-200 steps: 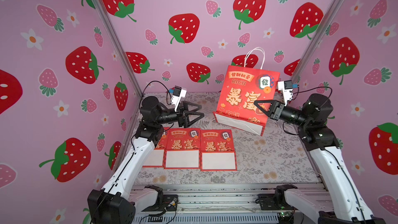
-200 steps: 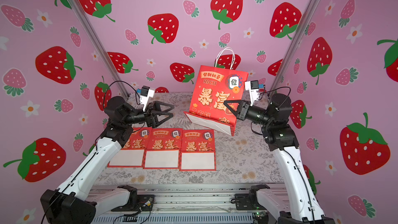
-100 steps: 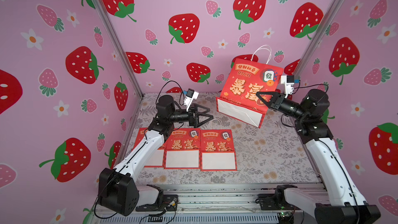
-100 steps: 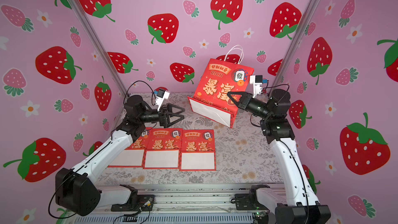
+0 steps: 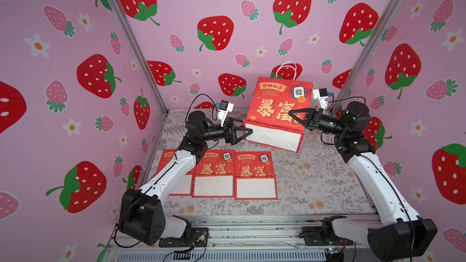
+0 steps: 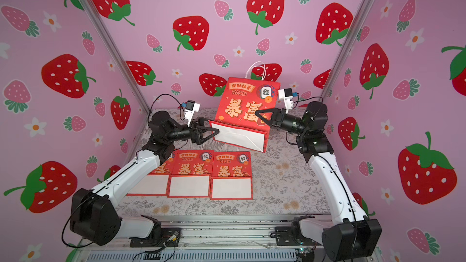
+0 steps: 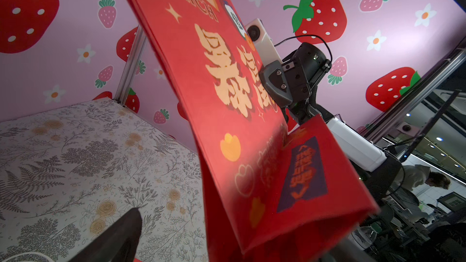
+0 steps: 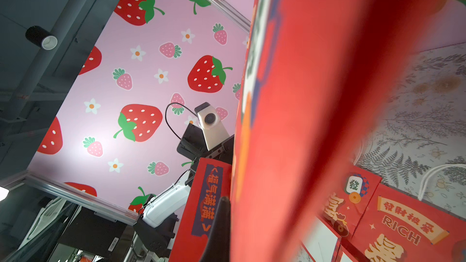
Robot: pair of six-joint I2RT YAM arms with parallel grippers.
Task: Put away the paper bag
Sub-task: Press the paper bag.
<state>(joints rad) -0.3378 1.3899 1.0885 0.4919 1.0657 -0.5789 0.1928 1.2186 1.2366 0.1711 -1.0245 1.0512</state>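
The red paper bag (image 5: 273, 108) (image 6: 239, 108) with gold characters and white handles hangs tilted above the table's back, its white bottom facing the front. My right gripper (image 5: 290, 113) (image 6: 257, 113) is shut on the bag's right side; in the right wrist view one black finger (image 8: 219, 228) lies against the red panel (image 8: 315, 97), and the other finger is hidden behind it. My left gripper (image 5: 248, 127) (image 6: 214, 130) stands open at the bag's lower left corner. In the left wrist view that corner (image 7: 252, 185) sits between the jaws, and one finger (image 7: 121, 235) shows.
Three folded red bags (image 5: 214, 172) (image 6: 191, 172) lie flat in a row on the floral tablecloth (image 5: 315, 177), front left, under my left arm. Pink strawberry walls close in the back and both sides. A metal rail (image 5: 239, 223) runs along the front.
My left arm has reached right and its jaws have opened wide around the bag's lower left corner. My right gripper has kept hold of the bag, shifting it slightly back.
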